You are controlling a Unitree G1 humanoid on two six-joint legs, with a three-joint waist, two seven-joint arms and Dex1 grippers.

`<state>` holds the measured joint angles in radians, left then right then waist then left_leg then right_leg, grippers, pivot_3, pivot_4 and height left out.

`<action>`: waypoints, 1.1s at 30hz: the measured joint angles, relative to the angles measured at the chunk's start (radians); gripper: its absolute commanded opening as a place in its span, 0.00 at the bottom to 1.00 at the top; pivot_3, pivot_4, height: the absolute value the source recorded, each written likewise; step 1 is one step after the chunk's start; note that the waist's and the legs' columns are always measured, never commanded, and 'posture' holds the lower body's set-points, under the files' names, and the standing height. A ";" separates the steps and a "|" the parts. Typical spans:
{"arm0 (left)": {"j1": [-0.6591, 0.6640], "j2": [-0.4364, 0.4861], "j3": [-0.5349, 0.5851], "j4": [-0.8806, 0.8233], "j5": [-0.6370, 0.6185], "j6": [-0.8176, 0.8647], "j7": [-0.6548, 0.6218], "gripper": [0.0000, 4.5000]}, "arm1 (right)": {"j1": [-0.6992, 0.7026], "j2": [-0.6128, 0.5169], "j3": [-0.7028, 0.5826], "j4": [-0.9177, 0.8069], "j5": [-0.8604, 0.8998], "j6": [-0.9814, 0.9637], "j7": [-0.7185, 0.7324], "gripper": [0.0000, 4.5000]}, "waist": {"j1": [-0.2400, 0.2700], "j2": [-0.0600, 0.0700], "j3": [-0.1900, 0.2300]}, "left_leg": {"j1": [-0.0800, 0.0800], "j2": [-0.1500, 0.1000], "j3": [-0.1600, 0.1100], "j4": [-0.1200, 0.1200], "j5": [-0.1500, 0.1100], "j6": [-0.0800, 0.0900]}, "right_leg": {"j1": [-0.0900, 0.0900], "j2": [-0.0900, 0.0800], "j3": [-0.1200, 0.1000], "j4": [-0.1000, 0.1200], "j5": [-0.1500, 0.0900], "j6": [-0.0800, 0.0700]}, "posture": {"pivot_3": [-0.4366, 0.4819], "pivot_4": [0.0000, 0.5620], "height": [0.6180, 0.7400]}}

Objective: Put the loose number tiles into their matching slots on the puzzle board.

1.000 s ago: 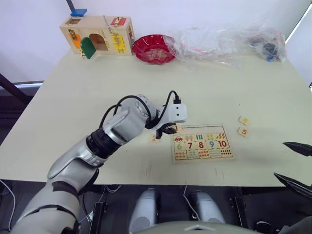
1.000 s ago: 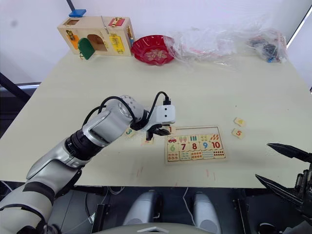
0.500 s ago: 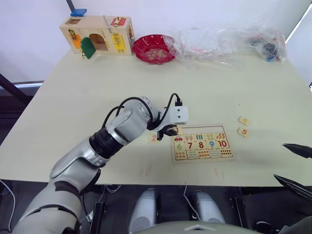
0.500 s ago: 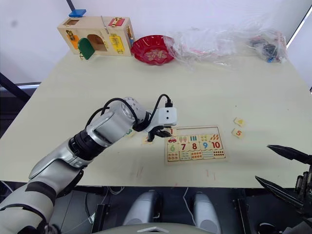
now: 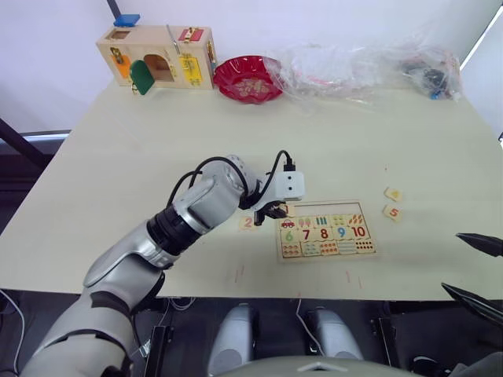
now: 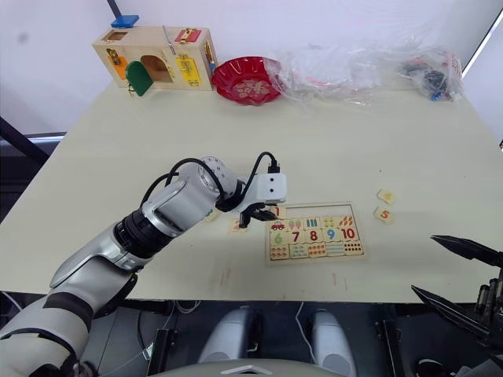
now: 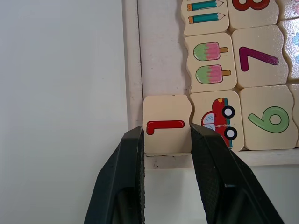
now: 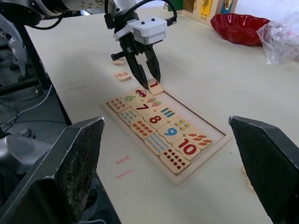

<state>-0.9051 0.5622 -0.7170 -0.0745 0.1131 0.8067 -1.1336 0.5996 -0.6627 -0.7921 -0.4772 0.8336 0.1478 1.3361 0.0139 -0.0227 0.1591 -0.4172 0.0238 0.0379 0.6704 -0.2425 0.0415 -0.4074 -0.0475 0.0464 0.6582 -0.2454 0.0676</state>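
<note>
Two black fingers of the left gripper [image 7: 166, 140] pinch the pale-wood red-1 tile [image 7: 167, 124] in the pale wooden puzzle board's [image 5: 328, 228] corner slot; the right gripper's [image 8: 177, 158] fingers gape wide.

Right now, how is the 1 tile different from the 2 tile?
The 1 tile sits in the puzzle board's corner slot between the left gripper's fingers; the 2 tile lies loose on the table beside the board. The 1 is red; the 2 looks orange-red. Both are small pale-wood squares.
</note>
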 measured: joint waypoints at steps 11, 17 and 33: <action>0.000 0.002 0.000 0.000 0.013 -0.010 -0.025 0.24 | 0.004 0.003 0.000 -0.016 0.000 0.000 -0.005 1.00 | 0.000 0.000 0.000 | 0.000 0.000 0.000 0.000 0.000 0.000 | 0.000 0.000 0.000 0.000 0.000 0.000 | 0.48 0.27 1.00; 0.000 0.001 0.000 0.000 0.023 -0.018 -0.032 0.24 | 0.013 0.005 0.000 -0.017 0.000 -0.001 -0.010 1.00 | 0.000 0.000 0.000 | 0.000 0.000 0.000 0.000 0.000 0.000 | 0.000 0.000 0.000 0.000 0.000 0.000 | 0.48 0.27 1.00; 0.000 -0.002 0.000 0.007 0.044 -0.038 -0.050 0.33 | 0.022 0.021 0.000 -0.025 -0.002 -0.014 -0.012 1.00 | 0.000 0.000 0.000 | 0.000 0.000 0.000 0.000 0.000 0.000 | 0.000 0.000 0.000 0.000 0.000 0.000 | 0.48 0.27 1.00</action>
<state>-0.9054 0.5604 -0.7166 -0.0676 0.1569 0.7683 -1.1837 0.6214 -0.6418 -0.7921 -0.5022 0.8318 0.1342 1.3242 0.0138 -0.0226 0.1590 -0.4171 0.0238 0.0378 0.6704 -0.2425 0.0416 -0.4074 -0.0475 0.0464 0.6582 -0.2454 0.0675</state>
